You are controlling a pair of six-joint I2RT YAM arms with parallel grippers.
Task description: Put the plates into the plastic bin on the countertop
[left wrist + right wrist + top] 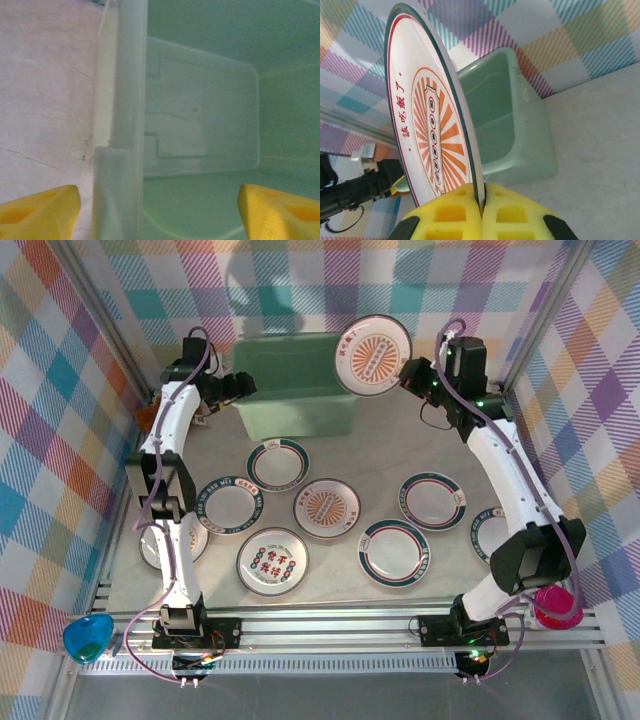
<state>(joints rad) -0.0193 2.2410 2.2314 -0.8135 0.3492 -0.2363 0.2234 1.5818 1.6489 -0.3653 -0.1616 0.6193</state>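
**Fig.** Carry stage of plate transfer.

**Key relation.** The right gripper (415,370) has its yellow fingers (451,216) pressed together on the rim of the sunburst plate (373,355). The plate is held on edge, lifted off the countertop (400,455), at the upper-right corner of the plastic bin (290,412). In the top view the bin's opening lies just left of the plate and below it. The bin's long axis runs left-right across the frame.

In the right-wrist view the plate (430,125) rises from the pinch at bottom centre w/ its printed face toward frame left. The bin (520,125) sits behind it, centre-right. Judged next move: shift the plate left over the opening, then tip and release. The right arm is the nearer one (it already carries the load).

**Left gripper** (235,388). It is at the bin's left side. Its fingers (37,210) are spread wide and straddle the bin wall (131,75), one pad outside and one inside, neither touching it.

**Containers.** The bin's floor is bare in the left-wrist view, so no plate is in yet. The other plates (327,508), approx. eight, lie flat on the countertop in the lower half of the frame, two partly hidden by the arms.
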